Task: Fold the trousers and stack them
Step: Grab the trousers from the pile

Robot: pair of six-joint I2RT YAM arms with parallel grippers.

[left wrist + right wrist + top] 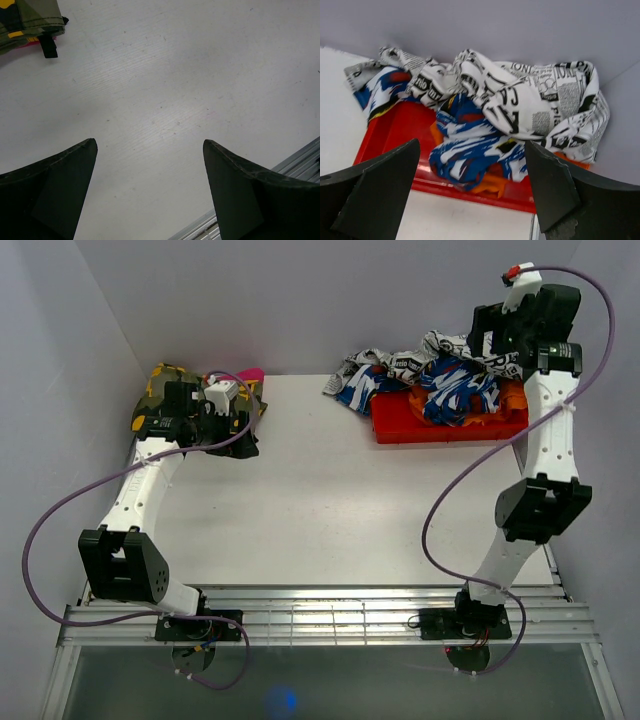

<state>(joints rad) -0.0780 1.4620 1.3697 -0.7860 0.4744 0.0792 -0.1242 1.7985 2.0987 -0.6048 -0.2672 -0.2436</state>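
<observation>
The trousers (440,346), white cloth with black newspaper print, lie crumpled on top of a heap in a red bin (400,422) at the back right. In the right wrist view the trousers (520,95) drape over the back of the bin (385,130). My right gripper (492,344) hovers over the heap's right end. It stands open (471,144) and holds nothing. My left gripper (238,430) is at the back left, far from the trousers. It too is open (150,142), over bare table.
A blue-and-white garment (465,150) and an orange cloth (492,185) lie in the bin under the trousers. A camouflage garment (160,380) with something pink (250,373) behind it sits in the back left corner. Walls close in the table on three sides.
</observation>
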